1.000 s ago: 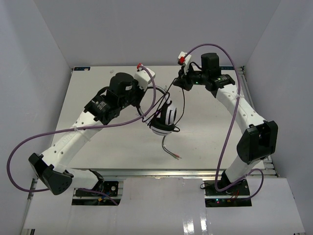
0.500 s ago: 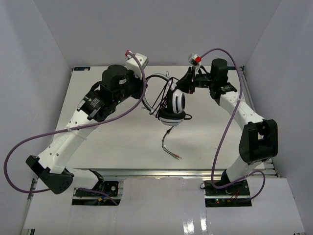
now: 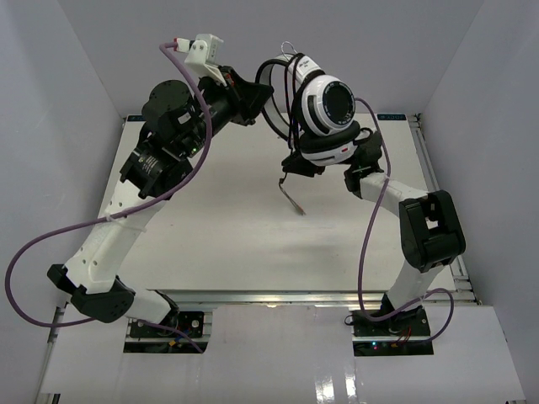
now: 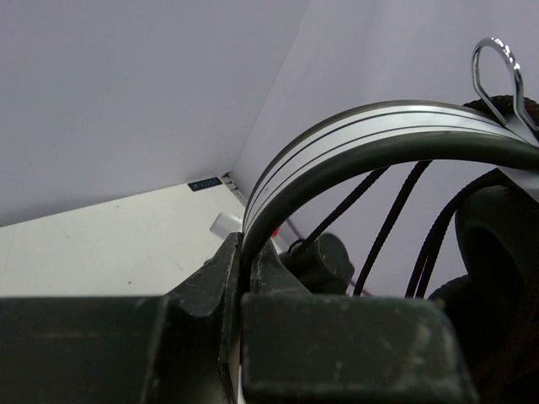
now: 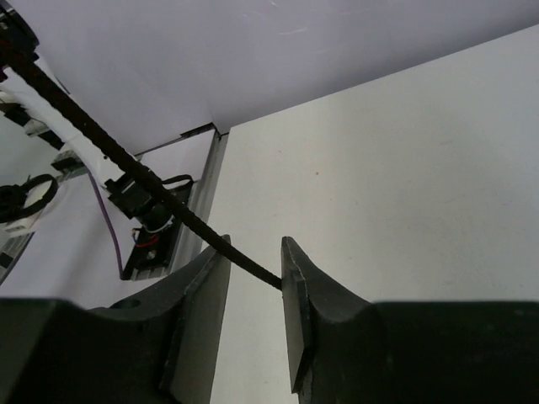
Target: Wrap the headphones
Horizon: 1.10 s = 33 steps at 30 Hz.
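Laboratory robot test cell: plain white walls [image 3: 50, 93] enclose the white table [image 3: 210, 236] behind and at both sides; left arm [image 3: 114, 240] and right arm [image 3: 425, 236] stand bolted at its near edge, along the aluminium rail [image 3: 278, 296].

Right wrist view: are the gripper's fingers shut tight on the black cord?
No, the right gripper stands open, the headphone cord passing through the gap between its fingers.
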Each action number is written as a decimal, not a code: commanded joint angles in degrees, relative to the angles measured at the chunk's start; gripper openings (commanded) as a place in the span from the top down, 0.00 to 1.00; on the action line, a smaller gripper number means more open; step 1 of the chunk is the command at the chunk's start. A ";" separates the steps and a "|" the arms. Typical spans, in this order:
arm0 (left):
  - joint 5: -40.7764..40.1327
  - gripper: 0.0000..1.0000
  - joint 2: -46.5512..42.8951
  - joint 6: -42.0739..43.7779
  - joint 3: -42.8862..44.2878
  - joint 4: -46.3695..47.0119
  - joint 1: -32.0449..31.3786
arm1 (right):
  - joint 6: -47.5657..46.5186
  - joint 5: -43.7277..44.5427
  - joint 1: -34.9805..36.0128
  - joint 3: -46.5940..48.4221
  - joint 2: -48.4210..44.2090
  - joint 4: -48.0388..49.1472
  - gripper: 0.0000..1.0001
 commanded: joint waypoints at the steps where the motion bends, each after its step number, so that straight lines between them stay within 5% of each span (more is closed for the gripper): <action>1: -4.32 1.00 -0.08 -6.71 3.82 8.91 -0.24 | 5.50 -0.13 2.94 -3.40 -0.32 12.38 0.59; 9: -5.82 1.00 1.15 -8.07 7.24 8.77 -0.24 | 1.19 0.20 6.70 -3.80 -0.04 9.31 0.58; 16: -18.05 1.00 -1.84 -4.86 4.52 8.65 -0.24 | -3.28 -0.11 7.34 -8.29 -4.65 6.71 0.80; 20: -29.47 1.00 -5.08 -0.42 -1.73 12.30 -0.22 | -23.77 4.57 8.15 -12.19 -14.08 -15.52 0.90; 24: -38.83 1.00 -5.98 2.54 -8.65 17.18 -0.08 | -49.50 21.67 14.31 -9.14 -23.18 -46.31 0.92; 33: -43.89 1.00 5.09 11.27 -7.74 12.39 3.14 | -75.31 53.57 25.93 4.21 -28.36 -75.46 0.92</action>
